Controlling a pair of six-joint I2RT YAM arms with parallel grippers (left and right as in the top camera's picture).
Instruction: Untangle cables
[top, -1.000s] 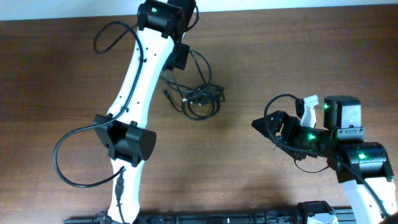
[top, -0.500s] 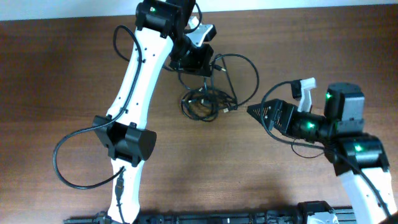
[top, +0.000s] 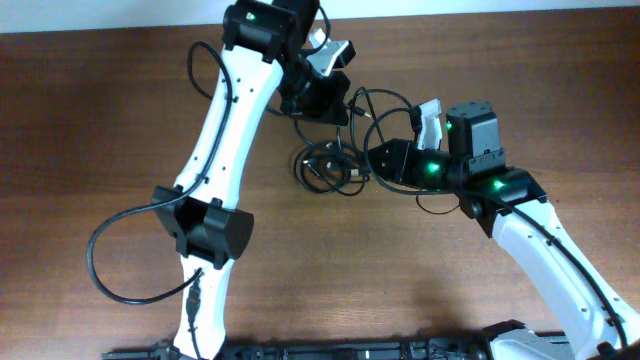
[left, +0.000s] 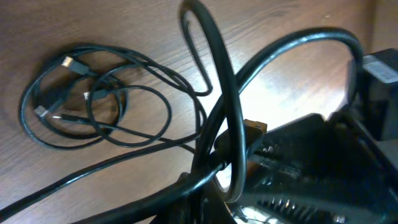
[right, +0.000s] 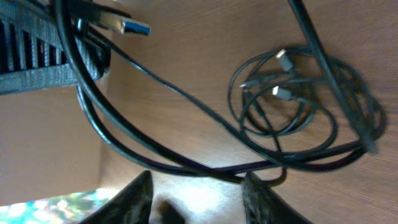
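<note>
Mid-separation: cables (top: 330, 165) bunched near table (top: 100, 100) ctr, my L hand (top: 325, 95) at their 12 o'clock clenched on a strand, R hand (top: 373, 160) at 3 o'clock parted round another; next, I reckon, pinch & pull apart.

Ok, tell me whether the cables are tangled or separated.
Tangled. The cables lie as one bundle of overlapping loops on the table, with strands running up to the left gripper.
</note>
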